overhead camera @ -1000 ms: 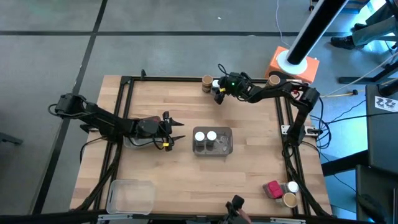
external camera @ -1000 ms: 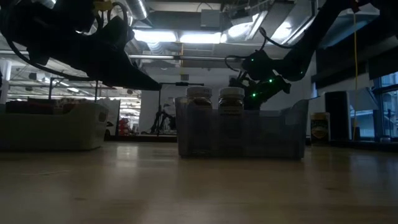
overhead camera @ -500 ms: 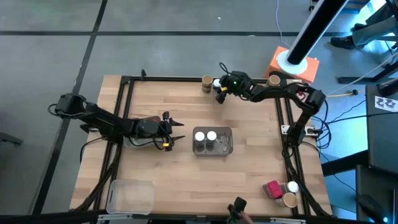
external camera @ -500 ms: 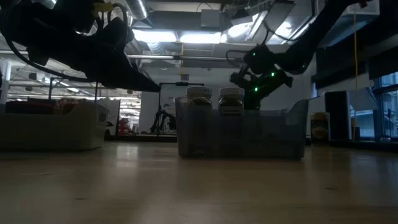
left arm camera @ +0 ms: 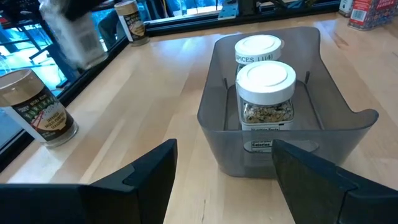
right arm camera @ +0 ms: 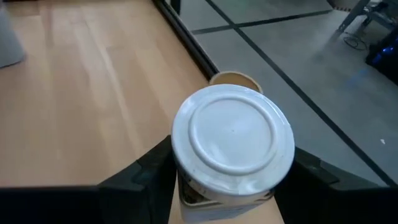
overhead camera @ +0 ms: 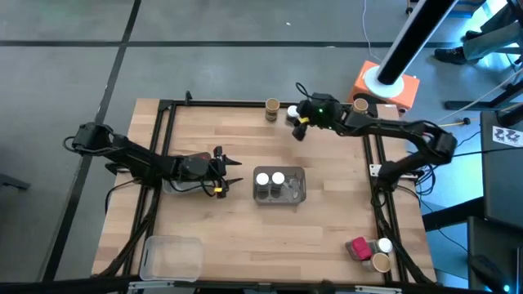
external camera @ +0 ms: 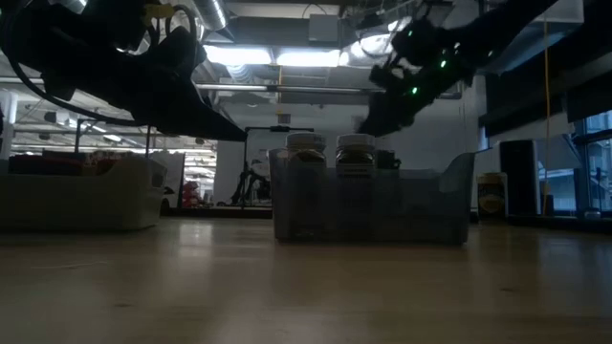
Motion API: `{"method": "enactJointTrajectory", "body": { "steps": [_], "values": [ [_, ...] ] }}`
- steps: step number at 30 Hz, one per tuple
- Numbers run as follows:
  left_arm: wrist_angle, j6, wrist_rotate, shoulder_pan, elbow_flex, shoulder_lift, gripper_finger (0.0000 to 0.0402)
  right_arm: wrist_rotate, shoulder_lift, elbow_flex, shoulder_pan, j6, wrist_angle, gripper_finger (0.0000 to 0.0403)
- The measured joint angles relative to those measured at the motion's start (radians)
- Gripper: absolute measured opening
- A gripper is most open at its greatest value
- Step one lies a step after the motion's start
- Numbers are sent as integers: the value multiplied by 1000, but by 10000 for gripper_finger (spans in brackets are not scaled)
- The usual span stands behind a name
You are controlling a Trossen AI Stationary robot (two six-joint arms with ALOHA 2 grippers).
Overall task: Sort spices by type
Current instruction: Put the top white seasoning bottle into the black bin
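The table [overhead camera: 245, 139] is pale striped wood. White lids top the jars [left arm camera: 264, 93] in a clear grey tray [left arm camera: 214, 118]. A tan-lidded jar [overhead camera: 271, 109], and what looks like a magenta packet [overhead camera: 356, 248].

The held white-lid jar [right arm camera: 231, 149] hides most of a tan-lid jar [right arm camera: 234, 79]; its base is cut off. The labels of 2 jars [external camera: 330, 153] in the tray [external camera: 421, 205] are partly readable.

Two white-lidded jars [overhead camera: 270, 179] stand upright side by side in the clear tray at the desk's middle. Another white-lidded jar [right arm camera: 231, 146] is gripped in the right pincer [overhead camera: 297, 121] at the far edge, beside a tan-lidded jar [overhead camera: 271, 109]. A magenta packet [overhead camera: 356, 248], white-lidded jar [overhead camera: 384, 244] and tan-lidded jar [overhead camera: 380, 261] cluster at the near right corner.
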Motion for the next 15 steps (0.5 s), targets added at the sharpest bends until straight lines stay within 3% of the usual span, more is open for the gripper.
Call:
{"method": "enactJointTrajectory", "body": {
  "steps": [15],
  "values": [
    [1, -2, 0, 0, 0, 0, 249, 82, -243, 0, 258, 62, -245, 212]
  ]
}}
